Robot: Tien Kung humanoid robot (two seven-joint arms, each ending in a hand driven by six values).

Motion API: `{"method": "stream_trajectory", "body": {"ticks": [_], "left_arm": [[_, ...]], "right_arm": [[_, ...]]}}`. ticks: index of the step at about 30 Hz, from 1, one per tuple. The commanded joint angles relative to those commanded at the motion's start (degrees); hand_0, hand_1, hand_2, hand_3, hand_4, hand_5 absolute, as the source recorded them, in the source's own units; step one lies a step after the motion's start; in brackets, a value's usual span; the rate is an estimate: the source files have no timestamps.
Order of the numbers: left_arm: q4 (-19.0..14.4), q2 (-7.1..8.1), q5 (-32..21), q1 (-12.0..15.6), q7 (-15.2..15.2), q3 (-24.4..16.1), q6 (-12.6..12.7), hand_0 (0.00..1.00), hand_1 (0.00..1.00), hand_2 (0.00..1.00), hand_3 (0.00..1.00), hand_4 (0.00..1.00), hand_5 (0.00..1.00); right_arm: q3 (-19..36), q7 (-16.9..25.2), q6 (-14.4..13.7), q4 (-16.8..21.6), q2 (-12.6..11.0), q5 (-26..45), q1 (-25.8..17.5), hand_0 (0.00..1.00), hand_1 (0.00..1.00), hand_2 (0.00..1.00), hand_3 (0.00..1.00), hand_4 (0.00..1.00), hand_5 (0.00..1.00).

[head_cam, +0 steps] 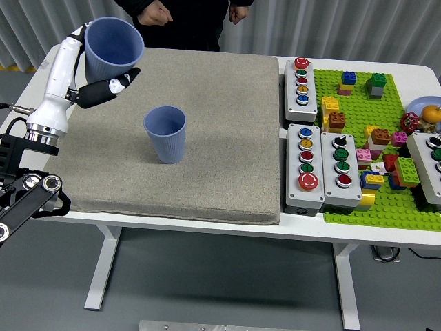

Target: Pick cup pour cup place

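One blue cup (112, 43) is held upright above the mat; another blue cup (165, 134) stands mid-mat.

Grey mat (227, 124) covers about the left half of white table (344, 231). Right of mat: two button boxes (301, 81) (306, 165), third (342, 167) beside. Green baseplate (386, 200) w/ scattered bricks. Person (186, 17) at far edge, dark top, hands low.

No text, label, brand or number can be read anywhere; the button boxes (304, 156) near the table's (172, 219) right edge carry coloured buttons only (any markings are too small).
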Motion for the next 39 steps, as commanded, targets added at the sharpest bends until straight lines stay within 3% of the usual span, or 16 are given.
{"method": "stream_trajectory", "body": {"ticks": [4, 12, 16, 22, 27, 30, 33, 39], "left_arm": [[1.4, -1.4, -9.3, 0.4, -0.2, -0.6, 0.0, 0.573, 0.596, 0.668, 0.612, 0.698, 0.155], [2.5, -1.84, -28.7, 0.9, 0.0, -1.3, 0.7, 0.576, 0.601, 0.668, 0.613, 0.705, 0.165], [2.7, -2.36, -36.0, 1.5, 1.0, -0.9, 2.4, 0.576, 0.601, 0.668, 0.613, 0.705, 0.165], [5.3, -4.19, -31.3, 2.5, 0.7, 1.3, 4.3, 0.595, 0.634, 0.68, 0.618, 0.709, 0.172], [6.7, -4.87, -27.8, 2.7, 0.2, 2.9, 5.5, 0.607, 0.643, 0.684, 0.618, 0.711, 0.174], [7.7, -4.83, -28.3, 2.6, -1.8, 4.4, 5.8, 0.629, 0.653, 0.685, 0.619, 0.72, 0.188], [8.9, -5.05, -31.1, 2.5, -5.1, 6.2, 4.5, 0.629, 0.653, 0.685, 0.619, 0.72, 0.188], [11.8, -6.22, -32.1, 2.6, -7.2, 7.5, 3.3, 0.669, 0.675, 0.699, 0.628, 0.725, 0.189]], "right_arm": [[-0.1, 0.0, 0.0, 0.0, 0.0, 0.1, 0.1, 0.711, 0.651, 0.62, 0.579, 0.002, 0.019], [-0.2, 0.0, -0.1, 0.0, 0.0, 0.3, 0.1, 0.711, 0.651, 0.62, 0.58, 0.002, 0.019], [-0.2, 0.0, -0.2, 0.0, 0.0, 0.2, 0.0, 0.711, 0.651, 0.62, 0.58, 0.002, 0.019], [-0.2, 0.0, -0.2, 0.0, 0.2, 0.1, -0.1, 0.711, 0.651, 0.62, 0.58, 0.002, 0.018], [-0.2, -0.1, -0.3, 0.0, 0.2, 0.1, 0.0, 0.711, 0.651, 0.62, 0.58, 0.002, 0.019], [-0.3, -0.1, -0.3, 0.0, 0.2, 0.2, 0.0, 0.711, 0.651, 0.62, 0.58, 0.002, 0.019], [-0.4, -0.1, -0.4, 0.0, 0.2, 0.4, 0.0, 0.711, 0.651, 0.62, 0.58, 0.002, 0.019], [-0.5, -0.1, -0.4, 0.0, 0.3, 0.5, 0.0, 0.71, 0.651, 0.621, 0.58, 0.002, 0.02]]}}
